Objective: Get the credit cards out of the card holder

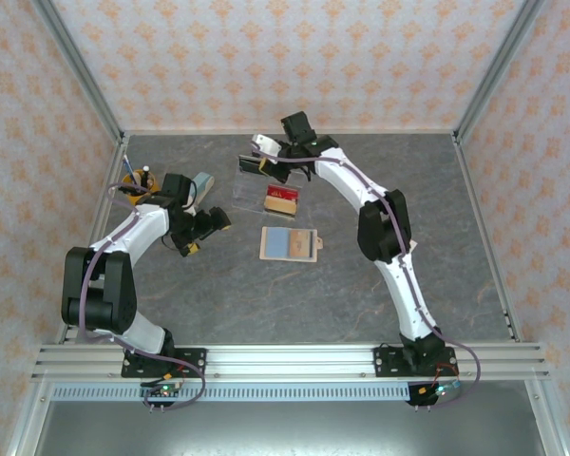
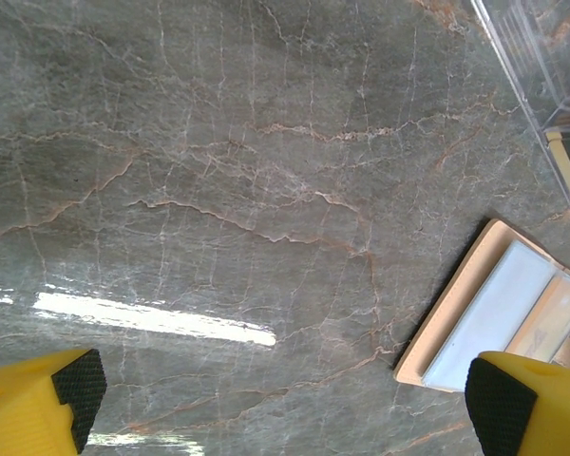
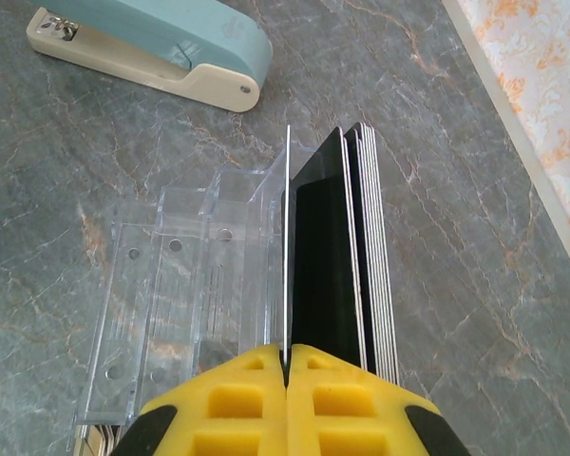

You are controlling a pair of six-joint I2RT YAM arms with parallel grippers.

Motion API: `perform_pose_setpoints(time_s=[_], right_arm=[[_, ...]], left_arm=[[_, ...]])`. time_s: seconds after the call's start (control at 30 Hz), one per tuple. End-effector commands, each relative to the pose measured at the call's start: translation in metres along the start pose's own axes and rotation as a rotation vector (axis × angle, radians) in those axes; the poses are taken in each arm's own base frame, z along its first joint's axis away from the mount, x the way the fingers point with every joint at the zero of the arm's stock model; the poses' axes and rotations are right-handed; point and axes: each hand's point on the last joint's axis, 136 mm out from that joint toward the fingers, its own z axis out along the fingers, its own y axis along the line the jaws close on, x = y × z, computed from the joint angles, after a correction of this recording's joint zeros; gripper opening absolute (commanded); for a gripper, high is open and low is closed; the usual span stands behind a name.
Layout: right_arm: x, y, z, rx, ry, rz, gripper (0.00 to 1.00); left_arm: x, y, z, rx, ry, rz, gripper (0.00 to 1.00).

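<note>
**Card holder [image 1: 287, 242].** It lies open and flat near the middle of the counter [image 1: 361, 304], blue-grey panels up and tan tab [image 1: 315, 245] pointing toward the right arm's side. It sits close to the clear tray [image 1: 256, 185], on the side nearer the arm bases, and nothing holds it down. In the left wrist view a tan strip [image 2: 551, 318] shows in one panel. Whether it is a card or a pocket edge cannot be told.

**Right fingers [image 3: 247, 380].** They are clenched on a thin card [image 3: 287, 237], seen edge-on. The card is held upright over the tray, hard beside a standing stack of dark cards [image 3: 366, 247].

**Left fingers [image 2: 76, 394].** They are spread wide and grasp nothing. They hover over bare counter, with the card holder just beside one pad.

**Hazards, as judged:**

1. The card appears to be pinched along a short stretch of one edge. A bump against the tray wall could pivot it in the grip or pull it free.
2. The held card stands very near the stack. Lowering it off-line could wedge it against the dark cards, tip them over or shift the light tray.
3. If the card is let go too high, it may bounce out and land flat on the smooth counter, where it would be hard to pick up again.
4. The card holder is loose. If a card remains inside, pulling on it would probably drag the whole holder unless the left fingers pin it first.
5. A careless descent of the open left fingers could catch the holder's rim and flip or close it.

The stapler [image 3: 152, 52] lies well beyond the tray and poses little risk.
</note>
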Motion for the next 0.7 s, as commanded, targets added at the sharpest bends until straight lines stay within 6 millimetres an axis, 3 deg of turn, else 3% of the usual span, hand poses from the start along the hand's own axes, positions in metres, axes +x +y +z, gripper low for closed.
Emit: perform_pose_setpoints(time_s=[0.0, 0.13, 0.4, 0.67], right_arm=[[-0.017, -0.005, -0.03, 0.035, -0.005, 0.006, 0.07], [-0.025, -0.008, -0.032, 0.046, -0.023, 0.05, 0.19], [-0.029, -0.017, -0.03, 0.097, -0.016, 0.094, 0.2], [-0.057, -0.018, -0.066, 0.136, -0.094, 0.242, 0.3]], left_arm=[[-0.001, 0.0, 0.004, 0.012, 0.008, 0.003, 1.0], [0.0, -0.001, 0.005, 0.02, 0.012, 0.001, 1.0], [0.001, -0.001, 0.005, 0.021, 0.017, 0.0, 1.0], [0.001, -0.002, 0.002, 0.024, 0.006, 0.001, 1.0]])
